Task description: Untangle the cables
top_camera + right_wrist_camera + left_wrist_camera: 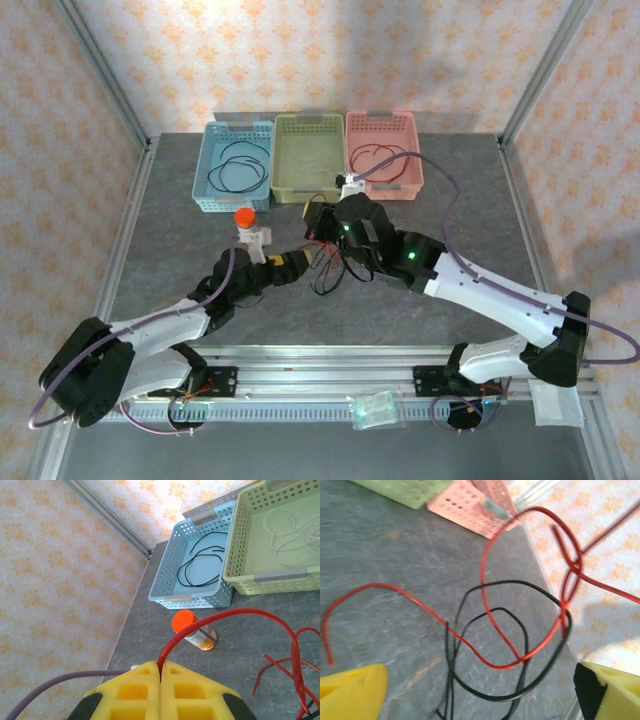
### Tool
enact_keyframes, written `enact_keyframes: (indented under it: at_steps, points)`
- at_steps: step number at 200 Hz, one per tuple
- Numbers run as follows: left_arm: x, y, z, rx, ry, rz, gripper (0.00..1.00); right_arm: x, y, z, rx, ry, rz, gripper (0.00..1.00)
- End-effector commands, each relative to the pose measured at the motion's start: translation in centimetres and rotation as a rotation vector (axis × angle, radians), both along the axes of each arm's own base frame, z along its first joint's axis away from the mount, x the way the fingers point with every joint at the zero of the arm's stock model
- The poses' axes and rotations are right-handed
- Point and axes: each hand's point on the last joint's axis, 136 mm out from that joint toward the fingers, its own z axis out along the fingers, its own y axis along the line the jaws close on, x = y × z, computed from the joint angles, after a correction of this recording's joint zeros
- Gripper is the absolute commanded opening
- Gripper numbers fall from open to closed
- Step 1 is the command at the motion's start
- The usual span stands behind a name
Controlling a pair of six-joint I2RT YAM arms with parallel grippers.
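One label, on the orange-capped bottle (199, 639), is too small for you to read. Your right hand (160, 672) is pressed together, pinching a red cable (240, 611) at its fingertips. Your left hand (480, 690) is spread wide and grips nothing — the tangled red and black cables (500, 666) spread over the bench (380, 545) just beyond it.

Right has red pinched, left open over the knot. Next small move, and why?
Probably close the left gripper on the black cable. The right gripper is shut on the red cable, which crosses the black loops; pinning black should let red pull free.
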Motion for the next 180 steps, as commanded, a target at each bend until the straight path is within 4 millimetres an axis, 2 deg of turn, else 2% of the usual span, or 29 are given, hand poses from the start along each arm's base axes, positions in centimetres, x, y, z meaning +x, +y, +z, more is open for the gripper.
enact_keyframes:
  at_steps: [1,37,77,130,167,171,180]
  points:
    - [0.9,-2.2,3.7,-0.022,-0.160,-0.056,0.97,0.3,-1.0,0.7,0.006,-0.032,-0.036,0.00]
    - [1.0,-4.6,4.3,-0.050,-0.192,-0.133,0.97,0.4,-1.3,0.2,0.016,-0.016,-0.051,0.00]
    - [1.9,-6.1,3.6,-0.061,-0.178,-0.146,0.94,0.1,-1.2,0.8,0.043,-0.020,-0.038,0.00]
    - [3.6,-7.7,2.9,-0.180,-0.145,-0.137,0.76,-0.3,-1.8,1.6,0.064,-0.029,-0.032,0.00]
    - [5.3,-8.0,0.3,-0.145,-0.071,-0.083,0.64,-0.5,-3.0,2.0,0.073,-0.045,-0.061,0.00]
    - [5.4,-7.9,0.0,-0.131,-0.063,-0.074,0.61,-0.8,-3.7,2.9,0.095,-0.059,-0.065,0.00]
    - [5.8,-7.6,-0.7,-0.102,-0.043,-0.047,0.55,-0.9,-4.3,3.4,0.101,-0.072,-0.076,0.00]
